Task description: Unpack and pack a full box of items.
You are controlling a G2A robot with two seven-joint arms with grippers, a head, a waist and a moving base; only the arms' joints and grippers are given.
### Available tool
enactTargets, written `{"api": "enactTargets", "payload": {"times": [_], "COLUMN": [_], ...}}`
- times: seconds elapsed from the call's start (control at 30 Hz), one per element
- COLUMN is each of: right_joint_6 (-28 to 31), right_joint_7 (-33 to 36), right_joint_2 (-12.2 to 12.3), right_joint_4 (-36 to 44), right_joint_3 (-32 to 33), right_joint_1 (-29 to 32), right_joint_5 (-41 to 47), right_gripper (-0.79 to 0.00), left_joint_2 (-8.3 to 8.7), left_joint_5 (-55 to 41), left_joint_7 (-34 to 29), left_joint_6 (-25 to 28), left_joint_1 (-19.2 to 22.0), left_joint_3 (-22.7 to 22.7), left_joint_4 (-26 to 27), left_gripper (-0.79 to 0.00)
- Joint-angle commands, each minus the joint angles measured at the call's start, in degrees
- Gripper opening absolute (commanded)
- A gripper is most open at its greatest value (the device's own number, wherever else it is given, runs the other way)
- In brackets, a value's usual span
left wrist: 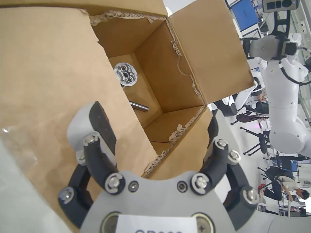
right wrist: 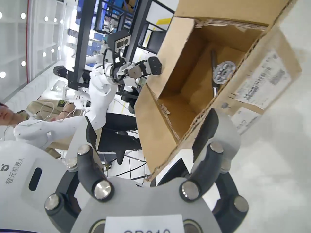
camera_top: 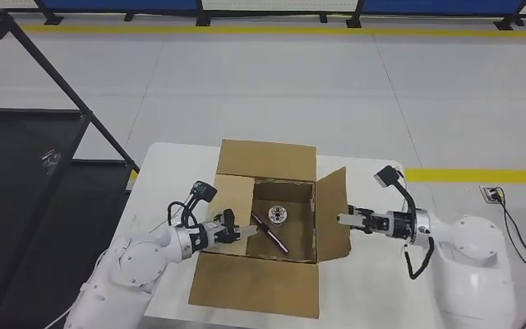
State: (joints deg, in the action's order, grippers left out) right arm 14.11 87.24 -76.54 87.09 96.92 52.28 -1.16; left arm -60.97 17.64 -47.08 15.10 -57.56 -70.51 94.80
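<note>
Top view: white table on grey floor; open box; left pincer, right pincer agape, empty

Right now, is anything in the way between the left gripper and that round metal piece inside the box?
Yes. The box's left flap stands between the left gripper and the round metal piece, covering part of it in the left wrist view. The open gripper is on that flap's outer side. Nothing covers the piece from above.
</note>
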Motion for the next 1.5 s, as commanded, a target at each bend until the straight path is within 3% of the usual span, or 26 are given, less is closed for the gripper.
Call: {"api": "enactTargets", "payload": {"times": [0.0,0.37,0.63,0.93,1.07,1.23,1.37,1.47], "right_joint_6": [-1.9,-9.0,-9.2,-7.6,-7.0,-7.2,-7.2,-7.2], "right_joint_7": [-3.0,-17.9,-22.4,-23.0,-23.1,-23.5,-23.5,-23.5], "right_joint_2": [-0.1,-1.3,-1.2,-0.6,-0.3,0.3,0.3,0.3], "right_joint_4": [0.9,-4.2,-8.5,-7.3,-6.1,-2.9,-2.9,-2.9], "right_joint_3": [-2.8,-19.9,-24.3,-25.3,-25.3,-23.9,-23.9,-23.9], "right_joint_1": [-0.2,-5.6,-8.0,-7.7,-7.8,-6.8,-6.8,-6.8], "right_joint_5": [-2.3,-12.2,-17.4,-18.1,-16.9,-16.5,-16.5,-16.5], "right_gripper": [0.000,0.000,0.000,0.000,0.000,0.000,0.000,0.000], "left_joint_2": [0.01,0.05,0.09,0.33,0.81,1.90,3.22,4.22], "left_joint_5": [-0.2,-2.5,-3.0,-4.5,-5.9,-9.3,-10.2,-14.8], "left_joint_7": [0.2,3.9,4.7,5.4,5.8,3.6,-3.0,-11.6], "left_joint_6": [0.0,-3.2,-4.8,-3.2,-2.0,0.6,5.5,10.2], "left_joint_1": [-0.1,-1.1,-1.6,-2.6,-4.4,-8.8,-14.7,-19.7], "left_joint_3": [0.0,-1.8,-2.2,-4.0,-7.3,-14.8,-22.4,-27.4], "left_joint_4": [0.0,0.1,0.0,2.3,4.9,7.6,8.4,7.4], "left_gripper": [0.000,0.000,0.000,0.000,0.000,0.000,0.000,0.000]}}
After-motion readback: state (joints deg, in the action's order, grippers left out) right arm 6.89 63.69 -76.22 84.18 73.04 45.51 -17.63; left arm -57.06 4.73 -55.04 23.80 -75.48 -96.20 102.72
